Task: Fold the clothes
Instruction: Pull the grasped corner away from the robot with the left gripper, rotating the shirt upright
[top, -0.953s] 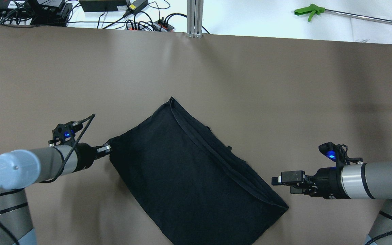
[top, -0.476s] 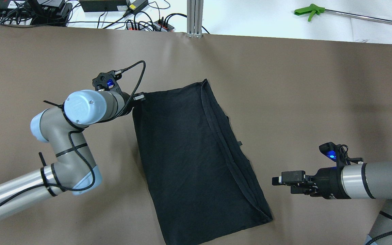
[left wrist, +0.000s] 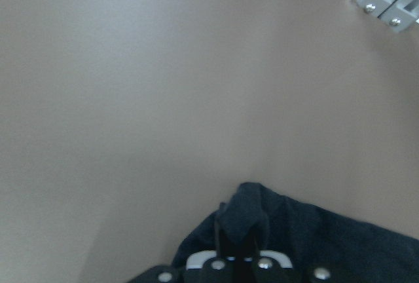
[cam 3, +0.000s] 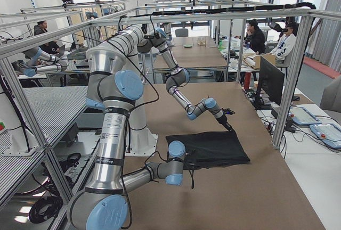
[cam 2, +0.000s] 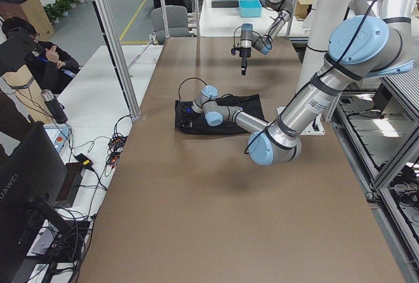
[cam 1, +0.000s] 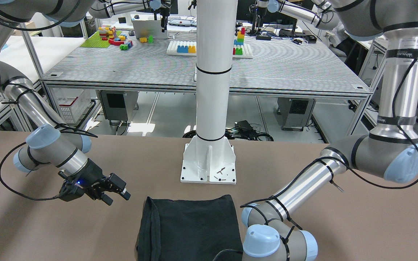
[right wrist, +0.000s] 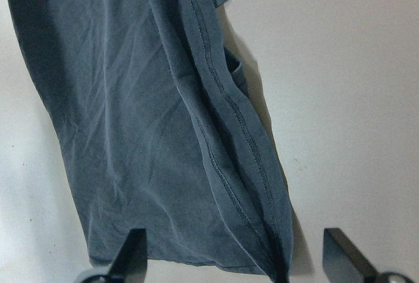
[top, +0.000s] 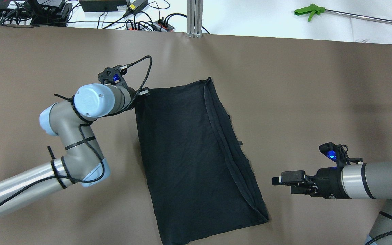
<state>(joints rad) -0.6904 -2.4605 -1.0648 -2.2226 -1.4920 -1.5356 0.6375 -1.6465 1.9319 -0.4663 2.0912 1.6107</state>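
I see my left end effector [top: 144, 92] pinching a far corner of the black garment [top: 189, 153]; the right end effector [top: 275, 180] (fingers spread) hovers nearby over the bench [top: 301, 85].

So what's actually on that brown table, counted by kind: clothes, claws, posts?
Black garment: 1
Claws: 2 (left claw pinching the garment's corner; right claw open, holding nothing)
White pillar: 1
Total: 4
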